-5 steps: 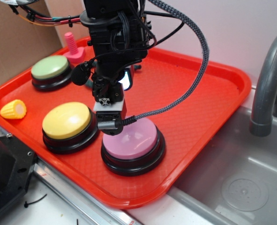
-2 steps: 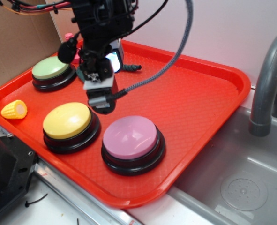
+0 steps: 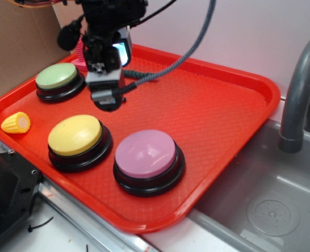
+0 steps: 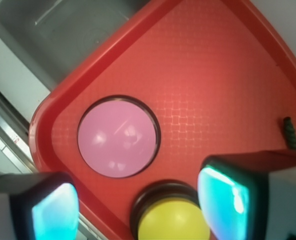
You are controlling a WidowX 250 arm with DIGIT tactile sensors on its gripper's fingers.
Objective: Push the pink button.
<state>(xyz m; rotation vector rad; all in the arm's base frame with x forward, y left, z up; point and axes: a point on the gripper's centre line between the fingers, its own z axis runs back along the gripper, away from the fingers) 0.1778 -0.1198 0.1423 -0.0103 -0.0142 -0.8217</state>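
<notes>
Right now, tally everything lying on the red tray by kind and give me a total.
Large push buttons: 3 (pink button, yellow button, green button)
Toy corn pieces: 1 (corn)
Pink plastic bolts: 1 (bolt, mostly hidden behind the arm)
Small dark green items: 1 (green item, too small to identify)
Total: 6

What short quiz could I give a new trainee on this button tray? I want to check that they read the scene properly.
1. True or false: the gripper is touching the pink button.
2. Which button lies nearest the toy corn: A) green button, B) yellow button, C) pink button?
3. Fill in: all three buttons sit on a red ____.

Key
1. False: it hangs above the tray, apart from the button.
2. B.
3. tray.
</notes>
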